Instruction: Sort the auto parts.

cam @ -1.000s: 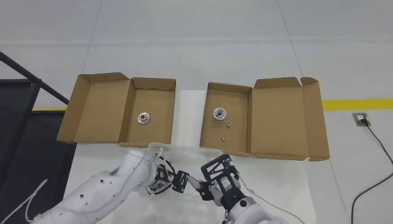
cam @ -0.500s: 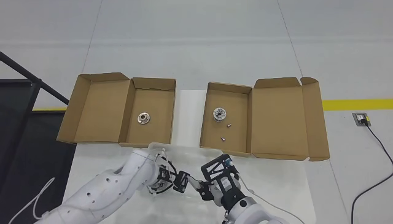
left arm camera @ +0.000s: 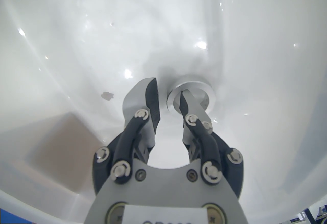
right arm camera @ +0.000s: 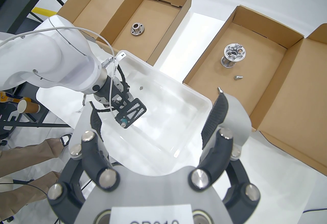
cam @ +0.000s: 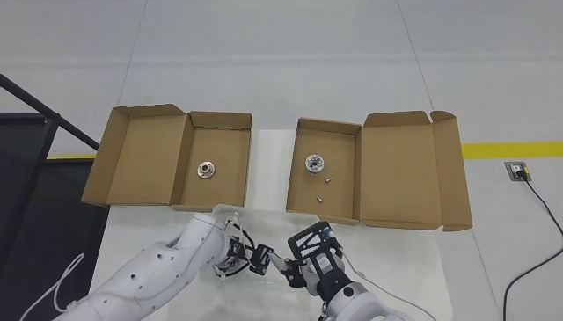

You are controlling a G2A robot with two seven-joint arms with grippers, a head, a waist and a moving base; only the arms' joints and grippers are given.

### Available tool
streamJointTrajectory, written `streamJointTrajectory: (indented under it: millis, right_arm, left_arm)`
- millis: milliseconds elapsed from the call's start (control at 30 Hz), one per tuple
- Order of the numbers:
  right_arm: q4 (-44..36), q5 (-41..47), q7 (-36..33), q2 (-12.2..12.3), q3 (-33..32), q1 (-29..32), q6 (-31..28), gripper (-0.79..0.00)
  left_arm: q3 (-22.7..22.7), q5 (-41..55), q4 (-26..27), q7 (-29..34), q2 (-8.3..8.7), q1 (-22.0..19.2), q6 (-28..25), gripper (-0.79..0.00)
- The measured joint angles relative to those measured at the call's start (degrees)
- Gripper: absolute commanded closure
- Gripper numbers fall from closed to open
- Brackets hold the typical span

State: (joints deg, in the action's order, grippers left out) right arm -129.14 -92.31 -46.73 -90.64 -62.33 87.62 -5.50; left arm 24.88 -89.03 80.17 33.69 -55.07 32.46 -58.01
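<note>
Left claw (left arm camera: 167,98) is open, low inside the white tub (right arm camera: 204,101): one finger sits in the bore of the flat-lying metal ring (left arm camera: 196,84), the other just outside its rim (right claw (right arm camera: 156,103), spread open, hangs farther off).

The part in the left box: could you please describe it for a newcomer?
Of the two cardboard boxes, take the left box. It holds only a flanged hub: a flat disc with a raised collar, unlike the taller part in the right box.
</note>
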Motion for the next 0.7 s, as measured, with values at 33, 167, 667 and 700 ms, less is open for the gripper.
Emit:
streamJointTrajectory:
  millis: [33, 167, 667, 700]
  right_arm:
    - [0.0, 0.0, 0.0, 0.0, 0.0, 0.0, 0.0, -0.785]
    - [0.0, 0.0, 0.0, 0.0, 0.0, 0.0, 0.0, -0.785]
    - [0.0, 0.0, 0.0, 0.0, 0.0, 0.0, 0.0, -0.785]
    - [0.0, 0.0, 0.0, 0.0, 0.0, 0.0, 0.0, -0.785]
  left_arm:
    - [0.0, -0.15, -0.17, -0.12, -0.11, -0.02, 0.0, 0.0]
    - [0.3, -0.11, -0.23, -0.69, -0.23, -0.12, 0.01, 0.0]
    - [11.8, 2.43, 14.35, 2.74, 5.16, 1.96, 0.84, 0.0]
    - [13.33, 2.7, 15.83, 3.11, 5.73, 2.64, 1.23, 0.0]
